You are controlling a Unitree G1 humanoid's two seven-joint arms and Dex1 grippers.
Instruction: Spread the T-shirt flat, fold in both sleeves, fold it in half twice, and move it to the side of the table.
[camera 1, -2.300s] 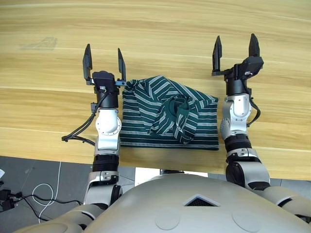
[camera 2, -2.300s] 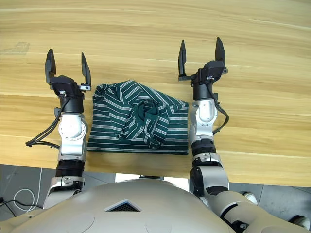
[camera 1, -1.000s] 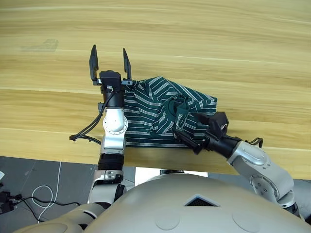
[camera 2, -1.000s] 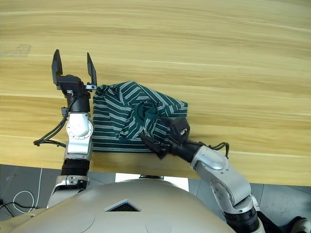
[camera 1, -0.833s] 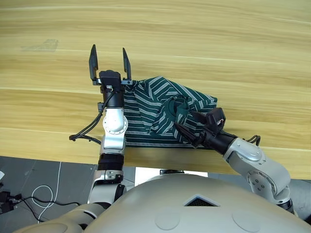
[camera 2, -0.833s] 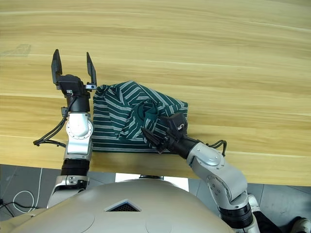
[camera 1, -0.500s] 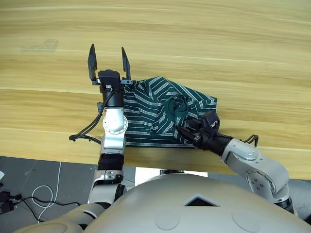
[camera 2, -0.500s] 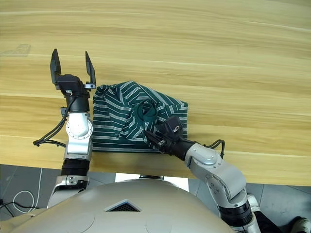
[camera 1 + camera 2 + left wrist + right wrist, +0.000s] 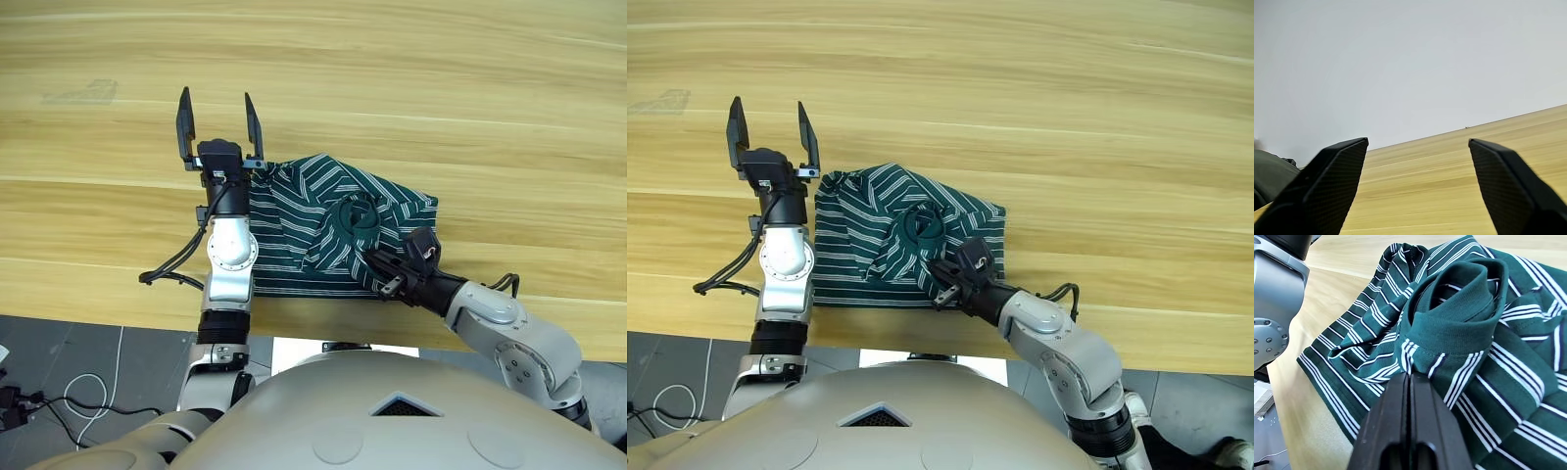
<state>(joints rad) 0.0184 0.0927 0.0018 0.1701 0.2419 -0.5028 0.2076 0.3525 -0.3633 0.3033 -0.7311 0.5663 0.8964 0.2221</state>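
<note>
left gripper (image 9: 216,103): wide open, holding nothing. Fingers point away over the table (image 9: 411,78), just beside the shirt's far-left corner.
shirt (image 9: 294,211): crumpled heap mid-table, close to the near edge. Not spread yet, collar (image 9: 358,215) twisted on top.
right gripper: (image 9: 1409,378) fingers closed flat together. Tips are on a striped hem fold just near of the collar, at the heap's near-right. Looks like a thin pinch of cloth, but I can't confirm how deep the bite is.
risk 1: shallow pinch, so the knit could slip out on the first pull.
risk 2: layers are tangled, so pulling one fold may drag the whole heap rather than open it.
risk 3: the heap sits by the near edge, so a pull towards the robot could slide it off the table.
risk 4: nothing pins the left side, so the shirt will likely skate on the smooth wood.
materials: soft dark green knit with thin white stripes. The ribbed collar is thicker and rolled, and the cloth is limp with deep folds. Table is smooth light wood planks, probably low grip. Fingers are hard, black and flat with a textured face.
</note>
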